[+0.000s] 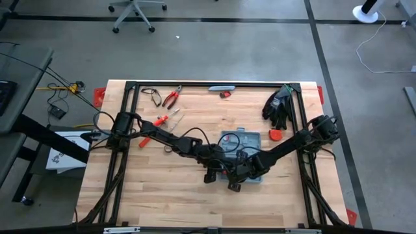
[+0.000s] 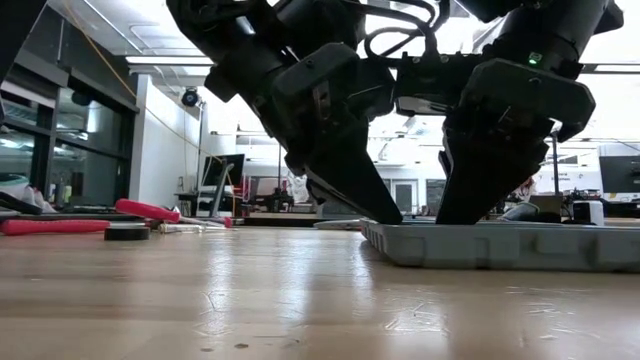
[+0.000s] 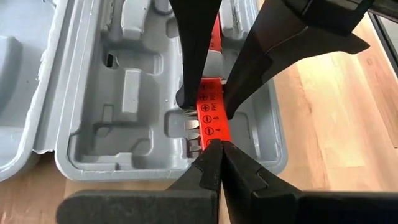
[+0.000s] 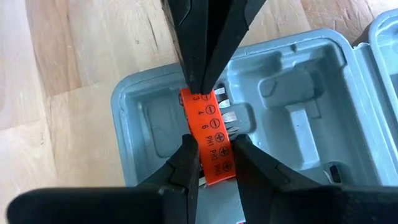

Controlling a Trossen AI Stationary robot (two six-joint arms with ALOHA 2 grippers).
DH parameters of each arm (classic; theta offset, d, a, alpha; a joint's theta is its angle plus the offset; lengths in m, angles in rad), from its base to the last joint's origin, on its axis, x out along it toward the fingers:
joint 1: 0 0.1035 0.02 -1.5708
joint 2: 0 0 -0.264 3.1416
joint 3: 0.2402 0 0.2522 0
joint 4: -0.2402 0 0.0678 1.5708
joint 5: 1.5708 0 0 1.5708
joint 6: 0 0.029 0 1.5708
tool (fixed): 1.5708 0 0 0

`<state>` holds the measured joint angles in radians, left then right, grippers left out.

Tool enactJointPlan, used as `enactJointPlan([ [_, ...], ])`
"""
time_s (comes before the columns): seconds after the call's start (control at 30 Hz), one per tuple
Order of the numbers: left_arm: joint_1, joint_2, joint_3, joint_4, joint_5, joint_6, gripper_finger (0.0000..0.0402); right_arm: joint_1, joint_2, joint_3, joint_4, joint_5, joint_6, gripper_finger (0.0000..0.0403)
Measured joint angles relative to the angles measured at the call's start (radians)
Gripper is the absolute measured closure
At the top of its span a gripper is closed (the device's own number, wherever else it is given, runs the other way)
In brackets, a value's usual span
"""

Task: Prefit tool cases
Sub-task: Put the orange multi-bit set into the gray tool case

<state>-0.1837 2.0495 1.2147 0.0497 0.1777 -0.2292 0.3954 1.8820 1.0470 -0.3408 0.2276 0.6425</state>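
Right wrist view: the right gripper (image 4: 211, 152) clasps an orange bit holder (image 4: 210, 134) over the open tool case (image 4: 298, 81) at mid-table. The left gripper (image 4: 202, 81), fingers pressed together, touches the holder's far end. Arms hide much of the case from above.

Wooden table (image 1: 162, 188), open tool case (image 1: 250, 139), red-handled pliers (image 1: 171, 98), black gloves (image 1: 278, 105)
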Motion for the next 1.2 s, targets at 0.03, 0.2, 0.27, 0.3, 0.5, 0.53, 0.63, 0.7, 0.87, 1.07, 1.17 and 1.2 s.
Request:
enactJointPlan([
  [0.03, 0.000, 0.000, 0.000, 0.004, 0.001, 0.003, 0.0401, 0.000, 0.000, 0.000, 0.000, 0.000, 0.000, 0.0326],
  [0.2, 0.002, 0.002, 0.000, 0.016, 0.017, 0.000, 0.0401, 0.000, 0.000, 0.000, -0.001, -0.004, 0.004, 0.0326],
  [0.27, 0.002, 0.003, -0.001, 0.025, 0.019, -0.001, 0.0401, 0.000, 0.000, 0.000, -0.001, -0.004, 0.004, 0.0326],
  [0.3, 0.002, 0.003, -0.001, 0.032, 0.020, -0.001, 0.0401, 0.000, 0.000, 0.000, -0.002, -0.004, 0.004, 0.0326],
  [0.5, 0.006, 0.003, -0.003, 0.052, 0.029, 0.002, 0.0401, 0.001, 0.000, -0.001, -0.003, -0.007, 0.004, 0.0326],
  [0.53, 0.006, 0.003, -0.003, 0.053, 0.029, 0.006, 0.0401, 0.002, 0.000, -0.001, -0.003, -0.005, 0.004, 0.0326],
  [0.63, 0.007, 0.002, -0.003, 0.075, 0.031, 0.026, 0.0401, 0.004, 0.000, -0.001, -0.004, -0.002, 0.004, 0.0326],
  [0.7, 0.007, 0.000, -0.001, 0.111, 0.031, 0.028, 0.0401, 0.005, 0.001, 0.000, 0.000, -0.006, 0.006, 0.0326],
  [0.87, 0.006, 0.005, 0.007, 0.150, 0.041, 0.031, 0.0401, 0.003, 0.002, 0.001, 0.015, -0.018, 0.004, 0.0326],
  [1.07, 0.006, 0.032, 0.013, 0.153, 0.071, 0.025, 0.0401, 0.002, 0.002, 0.000, 0.009, -0.024, 0.000, 0.0326],
  [1.17, 0.005, 0.045, 0.015, 0.138, 0.073, 0.022, 0.0401, 0.003, 0.002, 0.000, 0.006, -0.027, 0.000, 0.0326],
  [1.2, 0.005, 0.045, 0.016, 0.126, 0.073, 0.022, 0.0401, 0.003, 0.002, 0.000, 0.006, -0.027, 0.003, 0.0326],
])
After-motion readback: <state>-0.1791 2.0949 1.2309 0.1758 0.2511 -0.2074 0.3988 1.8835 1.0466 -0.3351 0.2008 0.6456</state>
